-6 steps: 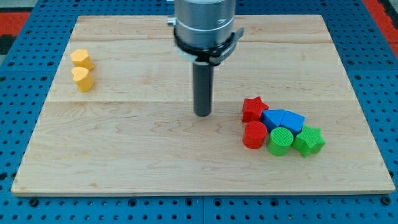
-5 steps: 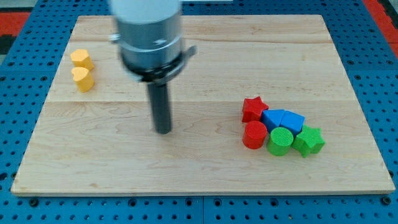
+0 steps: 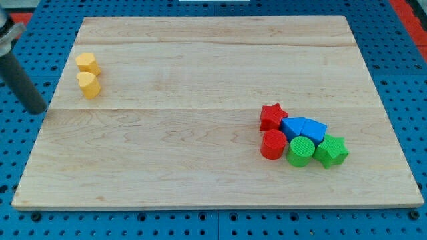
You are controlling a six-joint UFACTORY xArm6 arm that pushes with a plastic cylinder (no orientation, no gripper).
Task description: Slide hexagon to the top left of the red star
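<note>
A yellow hexagon (image 3: pixel 87 63) lies near the board's left edge, with a yellow heart (image 3: pixel 89 85) touching it just below. The red star (image 3: pixel 272 116) sits at the right, at the top left of a cluster of blocks. My tip (image 3: pixel 36 109) is at the view's far left, off the board's left edge, left of and slightly below the yellow heart. It touches no block.
Packed below and right of the red star are a red cylinder (image 3: pixel 272 144), two blue blocks (image 3: pixel 304 127), a green cylinder (image 3: pixel 300 151) and a green star (image 3: pixel 331 150). The wooden board (image 3: pixel 200 73) rests on a blue pegboard.
My tip has swept fast from the board's middle to the left, past the board's left edge. No block has moved.
</note>
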